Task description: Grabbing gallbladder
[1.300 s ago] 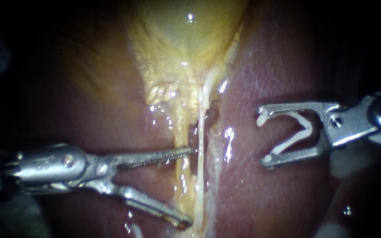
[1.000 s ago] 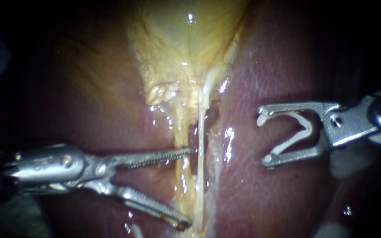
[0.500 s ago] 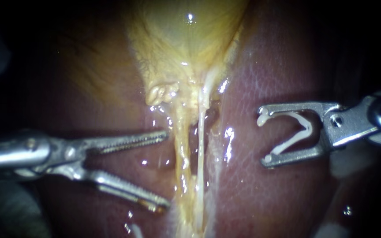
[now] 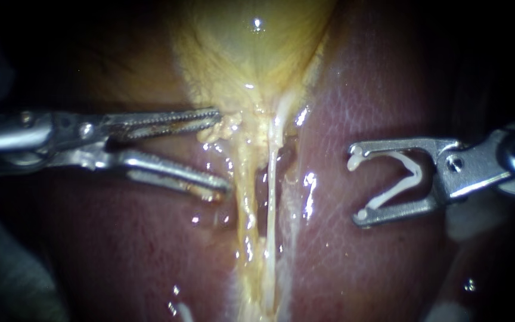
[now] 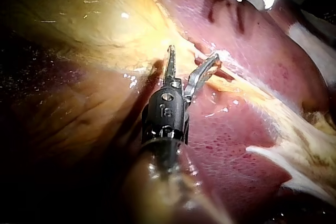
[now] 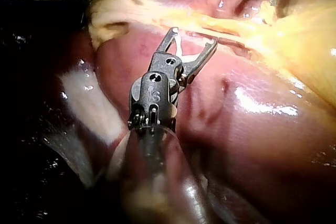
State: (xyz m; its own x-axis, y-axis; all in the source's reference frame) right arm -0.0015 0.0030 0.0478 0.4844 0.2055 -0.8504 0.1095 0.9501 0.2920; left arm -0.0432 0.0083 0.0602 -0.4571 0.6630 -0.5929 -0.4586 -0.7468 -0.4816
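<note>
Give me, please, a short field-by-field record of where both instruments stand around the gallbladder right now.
left instrument: jaws open at the gallbladder's narrow end, nothing gripped
right instrument: over the liver, apart from the gallbladder, jaws holding a clip
clip: white, open, on no tissue
gallbladder: yellowish, not yet grabbed
liver: reddish, on both sides of the gallbladder
</note>
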